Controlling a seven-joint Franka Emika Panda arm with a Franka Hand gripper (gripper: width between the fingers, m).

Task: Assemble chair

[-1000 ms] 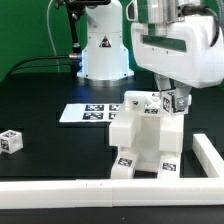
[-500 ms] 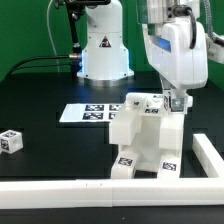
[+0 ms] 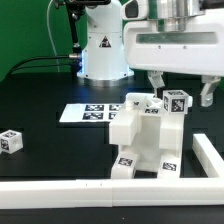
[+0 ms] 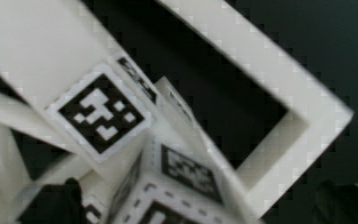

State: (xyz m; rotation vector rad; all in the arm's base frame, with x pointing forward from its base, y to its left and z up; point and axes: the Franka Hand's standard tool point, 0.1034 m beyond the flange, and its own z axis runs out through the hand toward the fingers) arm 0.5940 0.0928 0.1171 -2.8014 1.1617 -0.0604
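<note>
The pincer (image 3: 180, 90) hung spread open astride the tagged cube (image 3: 176, 101) atop the chair (image 3: 143, 140), touching neither side, with the marker board (image 3: 85, 113) and a loose cube (image 3: 10, 141) well off and the border rail (image 3: 100, 190) in front of the chair.

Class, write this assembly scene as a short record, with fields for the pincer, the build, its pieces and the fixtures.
Grasper state: pincer open, spread above the top cube
Build: chair partly assembled, standing upright
Highest piece: top cube, tagged, resting on the chair
Stray piece: loose cube at the exterior view's left
Behind build: marker board lying flat
Front edge: border rail
</note>
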